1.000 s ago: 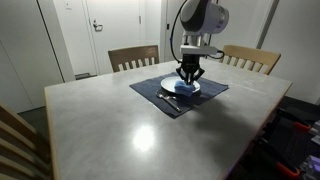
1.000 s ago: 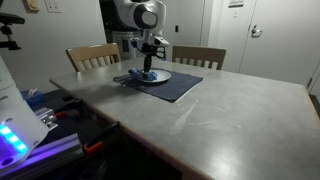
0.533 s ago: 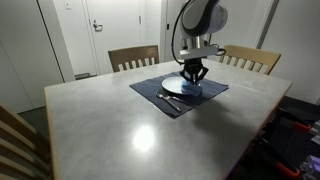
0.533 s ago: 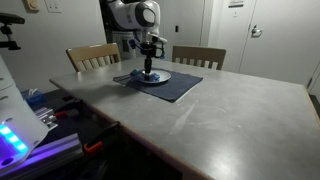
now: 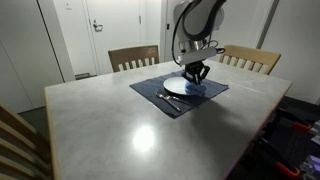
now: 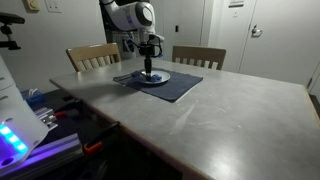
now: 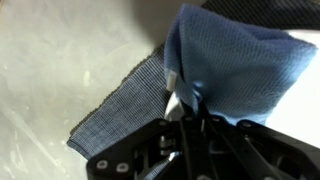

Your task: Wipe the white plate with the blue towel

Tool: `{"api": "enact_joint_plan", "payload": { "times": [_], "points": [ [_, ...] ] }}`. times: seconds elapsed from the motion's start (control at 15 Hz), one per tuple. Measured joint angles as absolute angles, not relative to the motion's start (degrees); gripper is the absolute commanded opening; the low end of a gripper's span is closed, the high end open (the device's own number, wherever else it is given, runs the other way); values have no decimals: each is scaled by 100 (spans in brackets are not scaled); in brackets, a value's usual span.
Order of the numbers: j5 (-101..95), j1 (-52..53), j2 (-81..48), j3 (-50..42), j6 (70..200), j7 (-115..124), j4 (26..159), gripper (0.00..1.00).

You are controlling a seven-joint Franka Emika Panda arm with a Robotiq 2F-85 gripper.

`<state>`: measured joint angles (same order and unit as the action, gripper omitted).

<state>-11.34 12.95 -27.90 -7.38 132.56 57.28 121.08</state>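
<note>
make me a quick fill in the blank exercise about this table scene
1. The gripper is shut on a towel coloured ____.
2. The plate beneath it is coloured ____.
3. The dark mat under the plate lies on the ____.
4. By the far edge stand ____ wooden chairs.
Missing words: blue; white; table; two.

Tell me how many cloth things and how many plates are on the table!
Cloths: 2 (dark placemat, blue towel)
Plates: 1 (white plate)
Total: 3
</note>
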Motion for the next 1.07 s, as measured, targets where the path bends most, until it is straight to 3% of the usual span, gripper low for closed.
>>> {"api": "enact_joint_plan", "payload": {
  "times": [1.07],
  "points": [
    [-1453,1265,-3258,-918,14013,6236,11503,2]
  ]
}}
